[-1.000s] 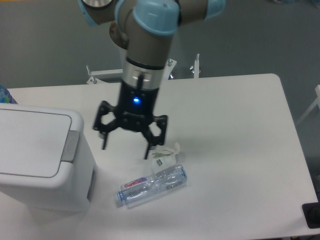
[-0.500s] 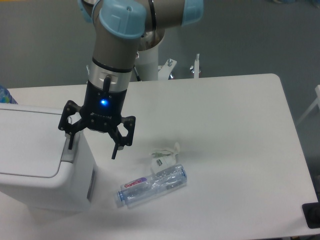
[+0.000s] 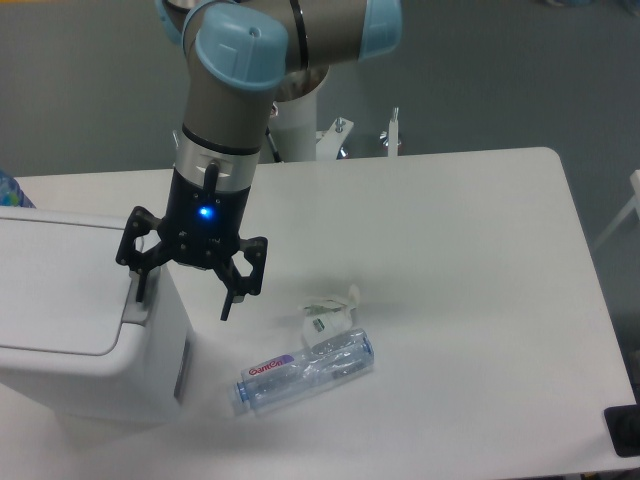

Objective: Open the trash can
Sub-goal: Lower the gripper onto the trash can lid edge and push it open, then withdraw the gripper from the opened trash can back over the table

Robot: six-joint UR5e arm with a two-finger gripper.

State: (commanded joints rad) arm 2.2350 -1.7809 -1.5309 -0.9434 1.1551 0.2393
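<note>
The white boxy trash can [image 3: 70, 320] stands at the table's left edge with its flat lid down. Its grey push latch [image 3: 137, 307] shows on the right rim, partly hidden by my fingers. My gripper [image 3: 182, 299] is open and empty, pointing down over the can's right edge. One finger [image 3: 140, 285] hangs over the latch, the other [image 3: 226, 300] hangs beside the can's right wall.
A crushed clear plastic bottle [image 3: 305, 367] lies on the white table [image 3: 450, 280] to the right of the can, with a crumpled scrap of paper [image 3: 330, 310] just behind it. A black object [image 3: 623, 430] sits at the table's front right corner.
My gripper has moved left from above the bottle to the can's right edge, then sunk very slightly. It has stayed open.
</note>
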